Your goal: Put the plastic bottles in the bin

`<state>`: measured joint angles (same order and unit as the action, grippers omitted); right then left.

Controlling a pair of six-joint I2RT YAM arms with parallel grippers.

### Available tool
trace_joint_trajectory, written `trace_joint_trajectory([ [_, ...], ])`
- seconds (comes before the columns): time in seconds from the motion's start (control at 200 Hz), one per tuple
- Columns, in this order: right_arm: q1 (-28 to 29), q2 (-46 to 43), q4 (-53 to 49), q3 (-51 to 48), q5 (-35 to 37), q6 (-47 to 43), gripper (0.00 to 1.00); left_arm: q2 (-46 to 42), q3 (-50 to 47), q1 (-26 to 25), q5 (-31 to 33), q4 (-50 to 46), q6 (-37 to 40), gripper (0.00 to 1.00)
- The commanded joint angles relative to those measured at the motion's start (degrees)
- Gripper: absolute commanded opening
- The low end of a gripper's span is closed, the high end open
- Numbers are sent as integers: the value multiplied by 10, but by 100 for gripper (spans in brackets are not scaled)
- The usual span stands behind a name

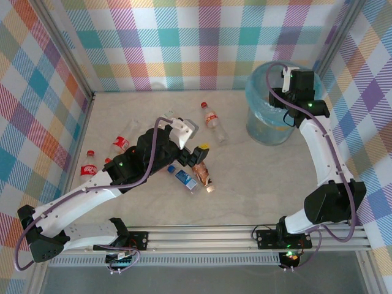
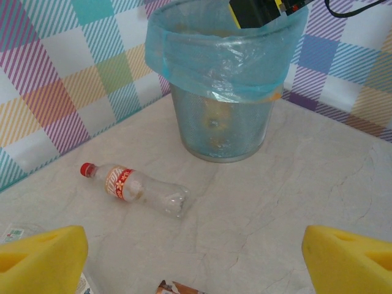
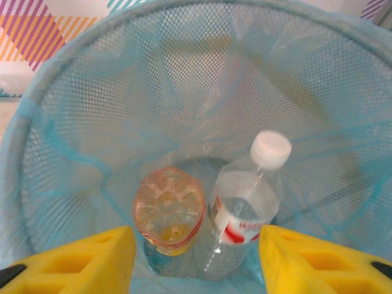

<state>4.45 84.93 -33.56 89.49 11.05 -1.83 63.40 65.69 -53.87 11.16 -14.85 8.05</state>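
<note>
Two white-and-black robot arms are bolted side by side at the near edge. The left arm is held high, stretching from its base at the left diagonally forward toward the middle, with its wrist turned to the right. The left gripper has its yellow pads spread wide, with nothing between them. The right arm stands up from its base, bends at the elbow and reaches forward to the far right. The right gripper points down at a slant, pads parted and gripping nothing.
</note>
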Motion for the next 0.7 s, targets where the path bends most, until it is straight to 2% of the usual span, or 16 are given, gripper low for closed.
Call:
trace_joint_trajectory([
  [0.0,-3,-42,-13,13,-29,27,57,-2,0,-6,31,2,-18,90],
  [0.245,7,-110,-21,6,-79,71,56,-29,-13,-6,98,-5,-45,90],
  [0.43,41,-164,-10,-24,-96,96,54,-51,-13,-6,154,-66,-73,90],
  [0.55,86,-188,0,-44,-95,107,54,-59,-5,-2,191,-114,-105,90],
  [0.695,164,-200,28,-69,-91,106,54,-59,17,20,233,-214,-174,90],
])
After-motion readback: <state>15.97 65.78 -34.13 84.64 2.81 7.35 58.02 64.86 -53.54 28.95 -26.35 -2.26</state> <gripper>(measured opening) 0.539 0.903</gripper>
